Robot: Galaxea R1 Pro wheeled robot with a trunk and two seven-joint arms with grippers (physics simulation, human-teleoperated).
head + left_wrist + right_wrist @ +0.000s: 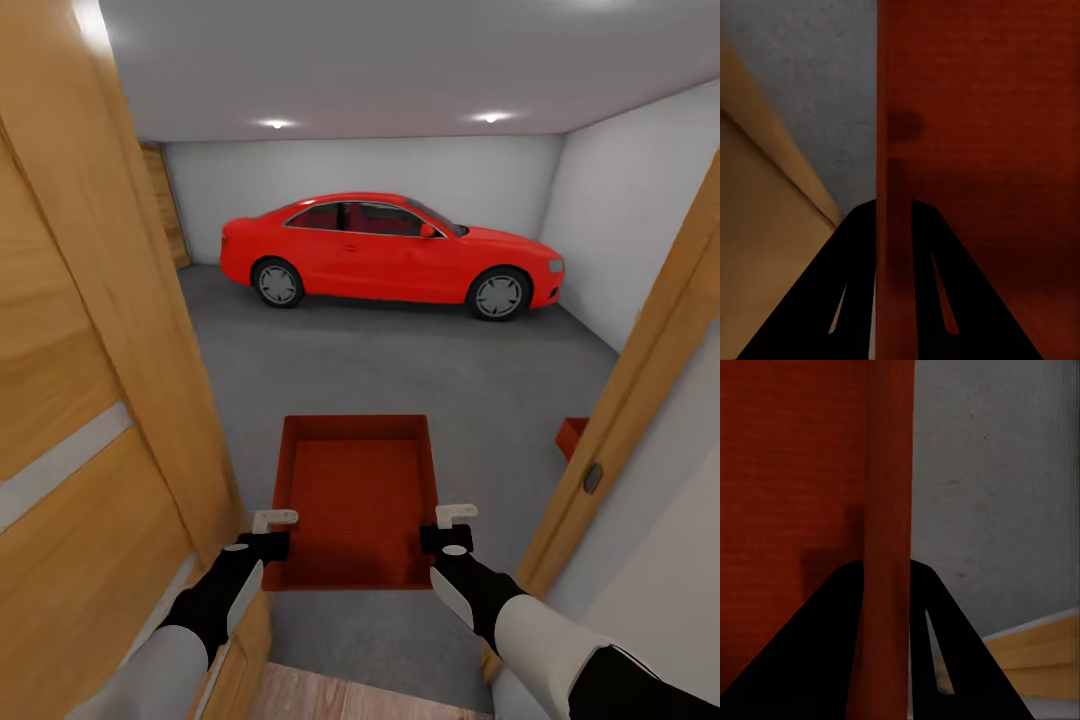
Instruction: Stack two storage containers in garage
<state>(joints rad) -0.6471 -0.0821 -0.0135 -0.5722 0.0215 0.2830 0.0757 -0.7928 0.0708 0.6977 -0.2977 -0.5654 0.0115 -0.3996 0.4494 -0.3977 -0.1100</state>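
Nearest, a strip of wood plank floor (330, 695) sits at the doorway threshold, with the door (90, 330) on the left and the door frame (640, 380) on the right. Just past it both arms reach forward. The left gripper (266, 535) and right gripper (447, 528) each pinch a long side wall of the bin (355, 500) — in the wrist views the thin red wall runs straight between the dark fingers (851, 300) of the left and those (825, 652) of the right, so both claws are closed down to the wall's thickness and have hold of it.

The bin hangs level over the grey concrete floor (400, 360), just inside the garage; whether it touches the ground I cannot tell. Off to the right, partly hidden by the frame, a corner of the second bin (572, 435) rests on the concrete. Farther back a red car (390, 250) stands against the pale wall (360, 165).

So I judge one bin already delivered, the other at the threshold — left is carrying it across and stacking it on the first.
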